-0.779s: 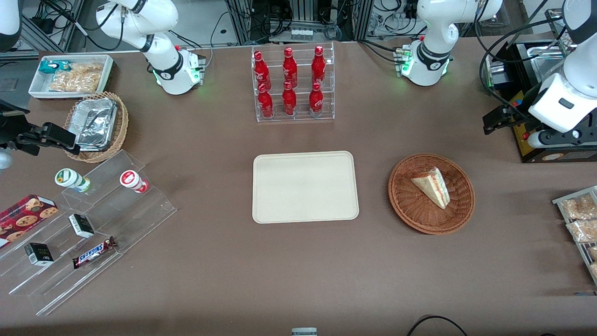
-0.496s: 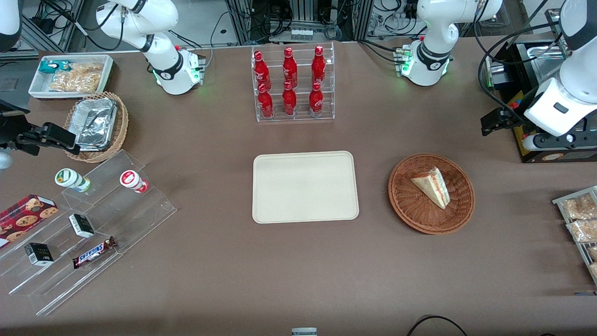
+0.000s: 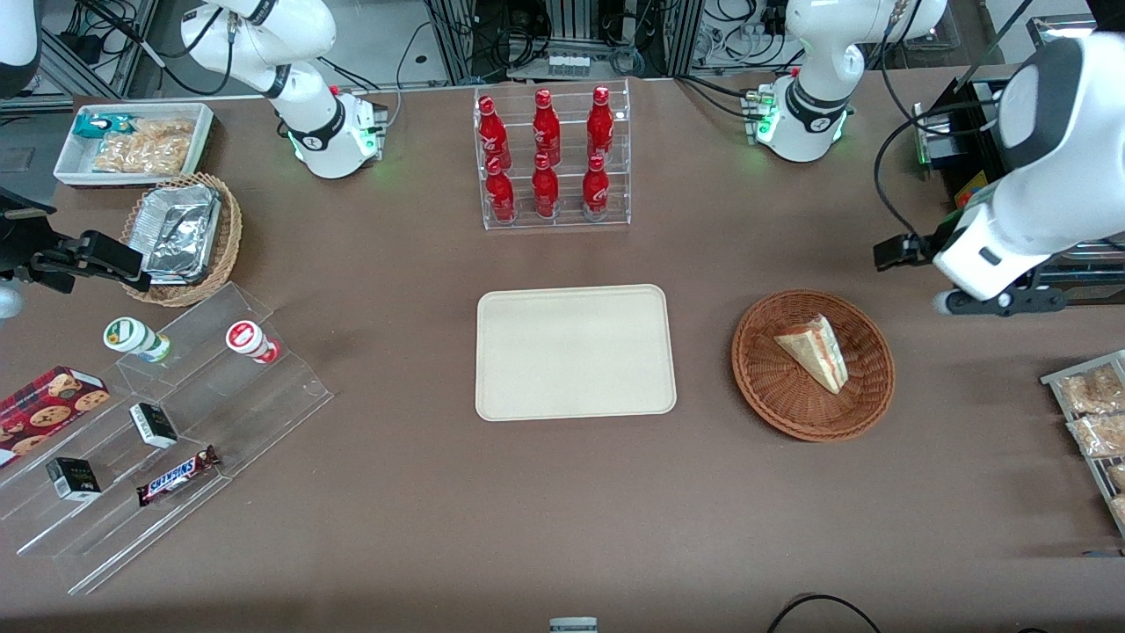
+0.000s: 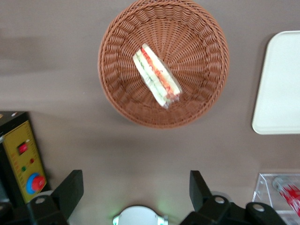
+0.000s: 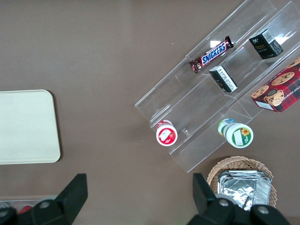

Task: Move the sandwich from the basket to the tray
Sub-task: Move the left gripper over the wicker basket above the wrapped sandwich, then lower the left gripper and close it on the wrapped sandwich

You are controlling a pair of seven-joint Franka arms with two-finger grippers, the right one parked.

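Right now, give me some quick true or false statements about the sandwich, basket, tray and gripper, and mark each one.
1. The sandwich lies in the basket. True.
2. The tray holds a red bottle. False: nothing lies on it; the red bottles stand in a clear rack, farther from the front camera.
3. The gripper is open and holds nothing. True.
4. The gripper is gripping the sandwich. False: it is up above the table beside the basket, apart from the sandwich.
5. The basket touches the tray. False: bare table shows between them.
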